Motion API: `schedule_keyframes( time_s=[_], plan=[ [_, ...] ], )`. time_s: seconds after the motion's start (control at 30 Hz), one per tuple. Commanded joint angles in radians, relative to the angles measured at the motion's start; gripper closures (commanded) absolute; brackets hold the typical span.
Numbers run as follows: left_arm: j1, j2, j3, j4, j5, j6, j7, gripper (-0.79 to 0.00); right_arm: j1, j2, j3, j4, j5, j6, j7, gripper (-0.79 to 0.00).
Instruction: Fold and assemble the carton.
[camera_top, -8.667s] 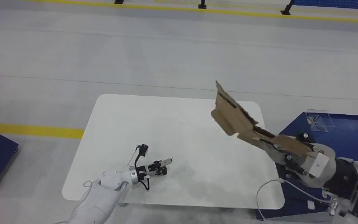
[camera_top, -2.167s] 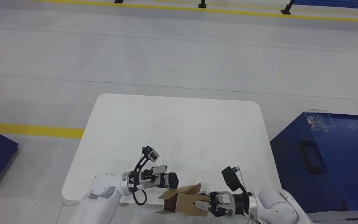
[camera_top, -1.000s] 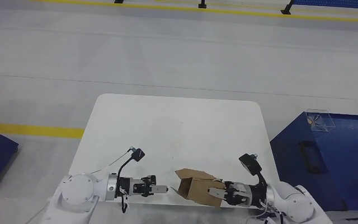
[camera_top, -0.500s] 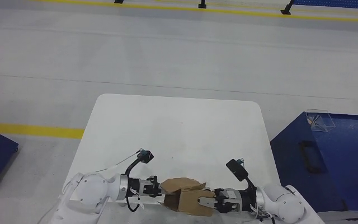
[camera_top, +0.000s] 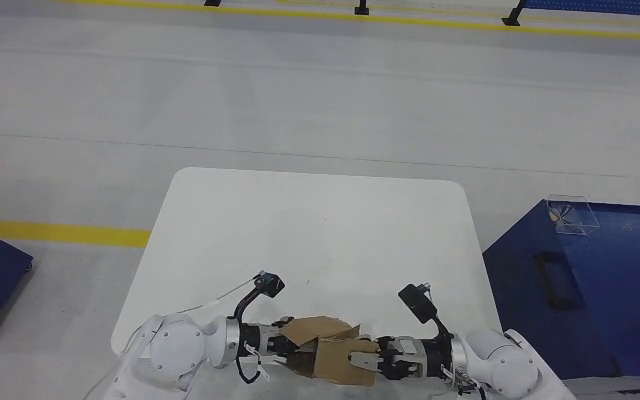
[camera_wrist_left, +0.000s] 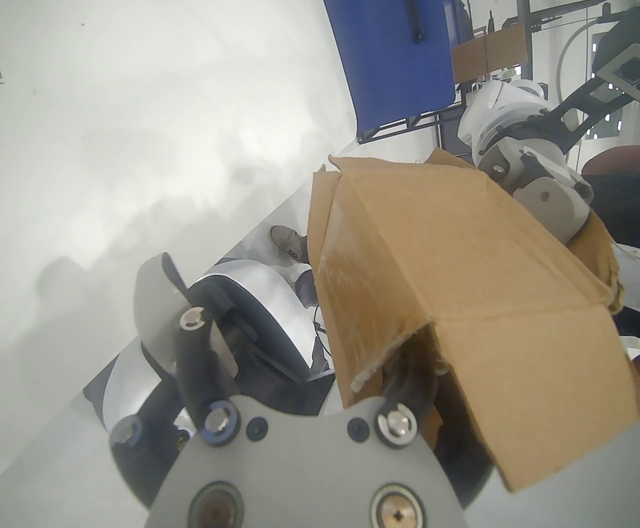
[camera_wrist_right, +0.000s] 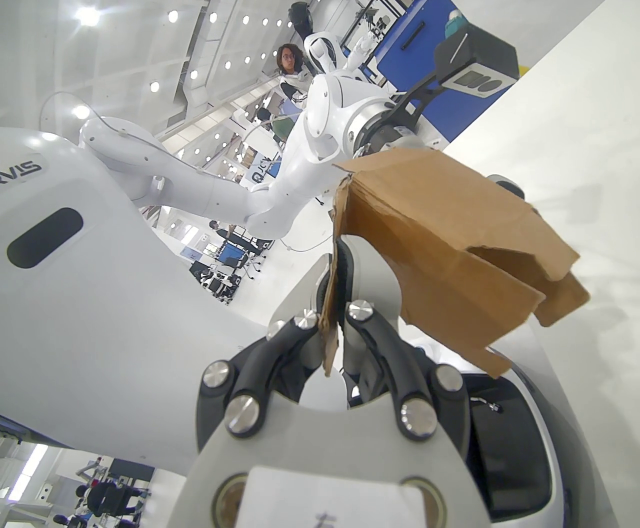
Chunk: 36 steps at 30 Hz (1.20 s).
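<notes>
A brown carton (camera_top: 332, 347), partly opened out with loose flaps, hangs between my two arms at the table's front edge. My right gripper (camera_top: 378, 358) is shut on one of its edges; in the right wrist view the cardboard (camera_wrist_right: 440, 235) is pinched between the two fingers (camera_wrist_right: 361, 320). My left gripper (camera_top: 282, 347) is at the carton's opposite end. In the left wrist view its fingers stand wide apart, one finger (camera_wrist_left: 192, 345) bare beside the carton (camera_wrist_left: 450, 280), the other tucked under a torn flap and mostly hidden. The right gripper (camera_wrist_left: 542, 187) shows at the carton's far end.
The white table (camera_top: 300, 230) stretches away behind the carton. A blue cabinet (camera_top: 570, 265) stands off the table's right side, with a small clear container (camera_top: 572, 213) on it.
The carton has shifted left along the front edge with the right gripper. My left gripper has closed in from the left until one finger slid under the carton's flap.
</notes>
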Motion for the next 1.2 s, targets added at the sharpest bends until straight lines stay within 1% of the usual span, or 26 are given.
schedule_keyframes(
  time_s=[0.0,0.03,0.07,0.1,0.13,0.17,0.2,0.23,0.3,0.33,0.37,0.4,0.43,0.47,0.57,0.63,0.83,0.9,0.97,1.07,1.13,1.17],
  plan=[
    [0.001,0.001,0.003,-0.002,-0.007,-0.006,0.015,0.0,0.002,0.001,0.002,0.001,-0.003,0.005,-0.005,0.0],
    [0.002,0.002,0.004,-0.003,-0.015,-0.011,0.02,0.0,0.003,0.001,0.004,0.0,-0.003,0.007,-0.007,0.0],
    [0.002,0.003,0.005,-0.001,-0.018,-0.013,0.02,0.0,0.002,0.002,0.005,-0.001,-0.001,0.007,-0.01,-0.018],
    [0.002,0.004,0.007,0.001,-0.024,-0.009,0.018,0.0,0.003,0.002,0.008,-0.002,-0.004,0.006,-0.009,-0.092],
    [0.001,0.004,0.007,0.003,-0.033,-0.001,0.017,0.0,0.003,0.003,0.013,-0.001,-0.012,0.006,-0.009,0.0],
    [-0.002,0.005,0.007,0.002,-0.034,0.003,0.021,0.0,0.001,0.004,0.017,0.001,-0.014,0.008,-0.012,0.0],
    [0.0,0.005,0.007,0.005,-0.051,0.011,0.027,0.0,-0.002,0.005,0.024,0.005,-0.006,0.012,-0.025,-0.209],
    [0.001,0.005,0.006,0.008,-0.072,0.017,0.034,0.0,-0.003,0.006,0.034,0.005,-0.007,0.014,-0.033,-0.785],
    [0.005,0.004,-0.002,0.021,-0.135,0.033,0.061,0.0,-0.007,0.009,0.069,0.003,-0.029,0.008,-0.049,-0.785],
    [0.008,0.002,-0.011,0.025,-0.189,0.039,0.095,0.0,-0.013,0.011,0.09,0.002,-0.032,0.002,-0.064,-0.785],
    [0.013,0.0,-0.019,0.026,-0.241,0.022,0.125,0.0,-0.021,0.013,0.114,0.0,-0.033,-0.003,-0.077,-0.785],
    [0.021,-0.002,-0.03,0.029,-0.299,-0.015,0.158,0.0,-0.031,0.015,0.137,-0.001,-0.026,-0.007,-0.091,-0.785],
    [0.034,-0.005,-0.041,0.042,-0.391,-0.049,0.184,0.0,-0.041,0.016,0.163,0.004,-0.002,-0.011,-0.115,-0.785],
    [0.038,-0.005,-0.048,0.056,-0.432,-0.082,0.178,0.0,-0.053,0.018,0.184,0.006,0.021,-0.014,-0.125,-0.785],
    [0.038,-0.005,-0.048,0.056,-0.432,-0.082,0.178,0.0,-0.084,0.024,0.238,0.008,0.088,-0.034,-0.116,-0.785],
    [0.038,-0.005,-0.048,0.056,-0.432,-0.082,0.178,0.0,-0.098,0.027,0.258,0.012,0.1,-0.038,-0.1,-0.785],
    [0.037,-0.007,-0.017,0.055,-0.458,-0.072,0.192,0.0,-0.108,0.025,0.243,0.014,0.133,-0.066,-0.103,-0.785],
    [0.03,-0.004,-0.024,0.049,-0.41,-0.089,0.215,0.0,-0.108,0.025,0.243,0.014,0.133,-0.066,-0.103,-0.785],
    [0.031,-0.001,-0.03,0.02,-0.291,-0.126,0.262,0.0,-0.108,0.025,0.243,0.014,0.133,-0.066,-0.103,-0.785],
    [0.031,-0.001,-0.03,0.02,-0.291,-0.126,0.262,0.0,-0.108,0.025,0.243,0.014,0.133,-0.066,-0.103,-0.785],
    [0.032,0.0,-0.03,0.023,-0.282,-0.114,0.265,0.0,-0.106,0.023,0.255,-0.003,0.135,-0.064,-0.143,-0.785],
    [0.033,-0.001,-0.025,0.018,-0.318,-0.086,0.265,0.0,-0.11,0.022,0.268,-0.003,0.142,-0.065,-0.173,-0.785]
  ],
)
